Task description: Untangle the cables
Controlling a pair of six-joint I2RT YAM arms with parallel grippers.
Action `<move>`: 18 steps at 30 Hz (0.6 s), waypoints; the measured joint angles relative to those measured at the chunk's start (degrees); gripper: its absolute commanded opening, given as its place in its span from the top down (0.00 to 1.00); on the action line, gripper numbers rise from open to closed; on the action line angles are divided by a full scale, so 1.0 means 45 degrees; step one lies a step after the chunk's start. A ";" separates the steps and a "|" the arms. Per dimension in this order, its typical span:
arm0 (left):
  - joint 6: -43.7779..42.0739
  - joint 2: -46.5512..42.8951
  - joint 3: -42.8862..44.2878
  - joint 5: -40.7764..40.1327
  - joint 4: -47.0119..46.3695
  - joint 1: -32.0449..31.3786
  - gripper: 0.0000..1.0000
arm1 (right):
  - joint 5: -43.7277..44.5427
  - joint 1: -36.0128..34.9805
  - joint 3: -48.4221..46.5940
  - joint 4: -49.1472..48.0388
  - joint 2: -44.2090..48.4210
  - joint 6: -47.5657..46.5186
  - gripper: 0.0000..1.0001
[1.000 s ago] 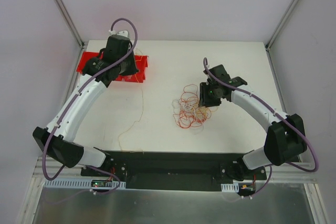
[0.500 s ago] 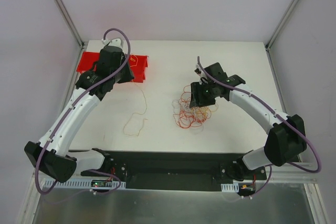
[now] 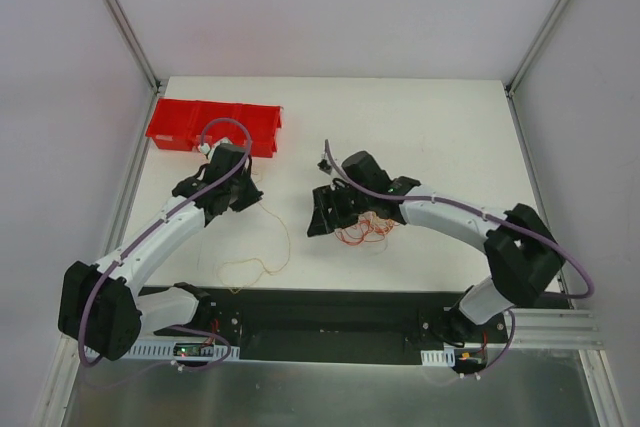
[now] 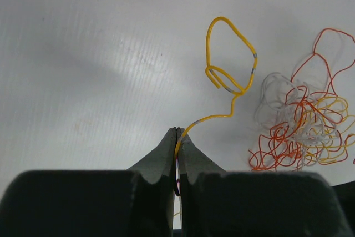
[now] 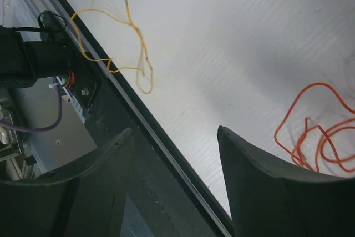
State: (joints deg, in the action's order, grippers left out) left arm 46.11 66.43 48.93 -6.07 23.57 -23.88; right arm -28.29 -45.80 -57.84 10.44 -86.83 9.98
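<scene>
Top external: shows a tangle of cables point(image 3: 365, 230), red, orange, yellow and white, lying on the table point(image 3: 430, 127), nearer the arm bases than the red bin point(image 3: 215, 125) and off to that bin's right. Shows also one yellow cable point(image 3: 288, 245) drawn clear of the tangle, trailing in a loose curve on the bin's near side, toward the table's front edge.

Left wrist: finds the left pincer point(image 4: 177, 132) pinched tight on that yellow cable, with the free length rising from the tips into a small loop. Stops close to the tangle; looks apart from it, though too fine to say for sure.

Right wrist: finds the right pincer point(image 5: 175, 156) spread wide, nothing between its fingers. Catches a few orange strands point(image 5: 302, 137) just outside one finger, not in the gap.

Judging from above: places the right pincer at the tangle's bin-facing rim, far nearer to it than the left one. Gives the tangle no clear long axis, only a roundish heap. Probably calls next for a small shift away from the tangle, to bring the yellow cable into the gap before closing.
</scene>
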 measured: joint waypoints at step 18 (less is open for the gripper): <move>0.2331 -0.0053 0.0165 0.0792 -0.0797 0.0000 1.00 | 0.0525 -0.1588 -0.0826 -0.3487 -0.2900 0.1010 0.49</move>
State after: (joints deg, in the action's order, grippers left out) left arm 56.60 66.19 49.67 -2.50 19.99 -23.88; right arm -25.93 -52.95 -61.56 -5.26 -99.88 14.52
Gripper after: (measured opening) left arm 0.001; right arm 0.623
